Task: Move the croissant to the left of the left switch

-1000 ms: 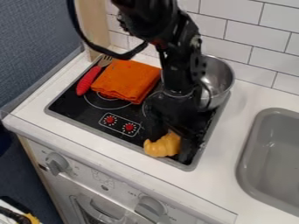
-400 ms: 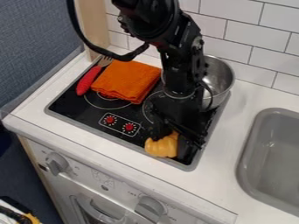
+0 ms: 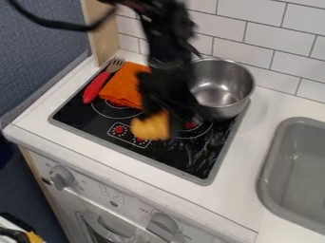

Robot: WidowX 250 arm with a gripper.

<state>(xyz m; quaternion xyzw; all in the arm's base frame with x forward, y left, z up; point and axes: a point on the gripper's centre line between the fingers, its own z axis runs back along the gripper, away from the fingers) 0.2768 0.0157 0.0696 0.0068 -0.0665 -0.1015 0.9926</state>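
White tiles cover the wall behind the worktop, and a black stove top with a grey frame is set in it. Over this stove top is the gripper, a little blurred, and its jaws are pinching the croissant. The croissant is at the lower end of the jaws, toward the left side of the view, and its edges are blurred also. In the view it lies to the right of the left switch, which is red, and it covers a part of the right switch.

Behind the gripper, on its right, the metal pot stands upright at the rear corner of the stove top; its mouth is up, and light shines on the metal bottom inside. Behind the gripper on the left lies the orange cloth, partly hidden by the arm. Just beside the cloth is the fork with a red handle, its tines toward the wall. Farther right, well apart from the stove top, is the grey sink, and its smooth floor can be seen.
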